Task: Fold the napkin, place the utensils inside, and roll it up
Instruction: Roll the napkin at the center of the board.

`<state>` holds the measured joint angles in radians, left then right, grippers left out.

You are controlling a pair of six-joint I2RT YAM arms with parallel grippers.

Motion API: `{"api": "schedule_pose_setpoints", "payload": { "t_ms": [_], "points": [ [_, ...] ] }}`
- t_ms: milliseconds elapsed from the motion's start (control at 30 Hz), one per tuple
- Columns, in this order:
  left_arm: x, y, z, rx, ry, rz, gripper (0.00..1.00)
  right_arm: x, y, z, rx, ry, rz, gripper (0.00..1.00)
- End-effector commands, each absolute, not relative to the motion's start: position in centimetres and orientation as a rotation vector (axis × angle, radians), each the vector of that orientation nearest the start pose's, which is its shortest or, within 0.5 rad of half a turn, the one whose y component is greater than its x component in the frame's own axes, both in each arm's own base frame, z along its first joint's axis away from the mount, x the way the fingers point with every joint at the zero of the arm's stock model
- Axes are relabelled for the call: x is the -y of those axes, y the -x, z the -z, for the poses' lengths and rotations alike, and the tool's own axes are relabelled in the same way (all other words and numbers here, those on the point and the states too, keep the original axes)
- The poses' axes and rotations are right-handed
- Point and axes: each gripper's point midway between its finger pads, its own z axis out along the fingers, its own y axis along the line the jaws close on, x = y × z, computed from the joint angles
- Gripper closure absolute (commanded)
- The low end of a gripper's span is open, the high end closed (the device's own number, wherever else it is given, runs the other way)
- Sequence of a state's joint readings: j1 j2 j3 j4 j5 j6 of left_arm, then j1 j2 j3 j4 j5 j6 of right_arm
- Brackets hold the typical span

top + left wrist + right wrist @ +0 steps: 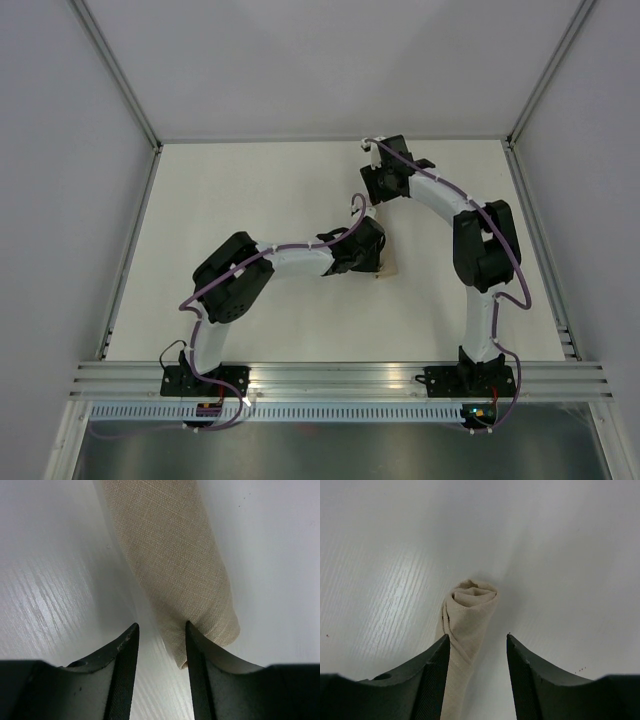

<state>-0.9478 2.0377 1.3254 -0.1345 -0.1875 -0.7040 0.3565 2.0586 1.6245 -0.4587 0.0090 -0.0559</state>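
Table (250, 200) is white & flat, w/ thin lines in it and a shiny patch from the light. Grey walls (60, 150) stand on 3 sides. Silver metal rails (340, 375) run along the near edge, where both arms are bolted on.

The napkin (170, 555) is tan cloth, rolled up into a tube. It lies on the table near the middle, btwn the 2 arms. Can't see what is inside the roll.

L gripper (162, 625) is low over one end of the roll. Its fingers (125, 655) are apart, w/ bare table showing btwn them. The roll's end touches one finger only. It holds nothing.

R gripper (477, 637) is at the other end. Its cam shows the swirl of cloth at the tip. The roll lies below the fingers, touching neither. Fingers are apart, not squeezing.
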Motion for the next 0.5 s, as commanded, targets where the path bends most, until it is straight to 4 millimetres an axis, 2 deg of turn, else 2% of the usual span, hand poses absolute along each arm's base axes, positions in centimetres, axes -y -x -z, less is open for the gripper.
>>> {"api": "schedule_pose_setpoints", "payload": {
  "t_ms": [0, 333, 467],
  "points": [
    [40.4, -30.9, -3.8, -2.435, -0.274, 0.493, 0.52, -16.9, -47.6, -9.5, -2.439, 0.475, -0.153, 0.45],
    [42.4, -33.0, -8.6, -2.335, -0.296, 0.607, 0.47, -15.5, -46.3, -11.7, -2.419, 0.465, -0.239, 0.44],
    [42.4, -33.9, -10.0, -2.306, -0.28, 0.642, 0.47, -14.5, -46.1, -11.4, -2.425, 0.448, -0.245, 0.44]
  ]
}}
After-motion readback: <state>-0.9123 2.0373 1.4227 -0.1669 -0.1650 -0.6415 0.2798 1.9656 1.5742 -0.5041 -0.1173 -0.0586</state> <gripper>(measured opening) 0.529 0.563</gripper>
